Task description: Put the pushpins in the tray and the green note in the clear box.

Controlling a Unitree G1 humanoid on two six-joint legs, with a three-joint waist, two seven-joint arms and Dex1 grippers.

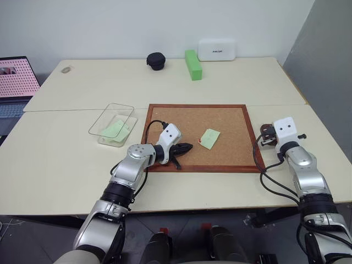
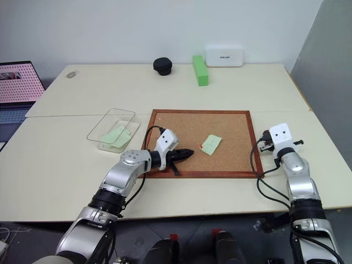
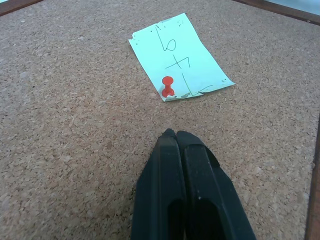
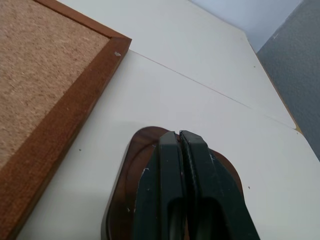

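Clear box [image 1: 104, 127], rounded low walls, holds one pale green slip at cork board's [image 1: 231, 151] nine o'clock. Left gripper [image 1: 186, 147] reaches level over grainy cork, fingers pressed together, green note [image 1: 209, 137] with red pushpin [image 3: 167, 86] at its three o'clock. Right gripper [image 4: 181, 137], fingers together, above glossy reddish-brown tray [image 4: 131, 172].

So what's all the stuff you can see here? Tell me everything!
cork board: one, brown with a red-brown frame, middle of the table
green note: one, pale green, pinned on the cork board
pushpin: one, red, stuck in that note's corner
clear box: one, see-through, left of the board, green paper inside
tray: one, dark reddish-brown, right of the board, under the right gripper
green block: one, bright green, far side
white box: one, far side
black round thing: one, far side
laptop: one, far left
left gripper: shut, over the board
right gripper: shut, over the tray
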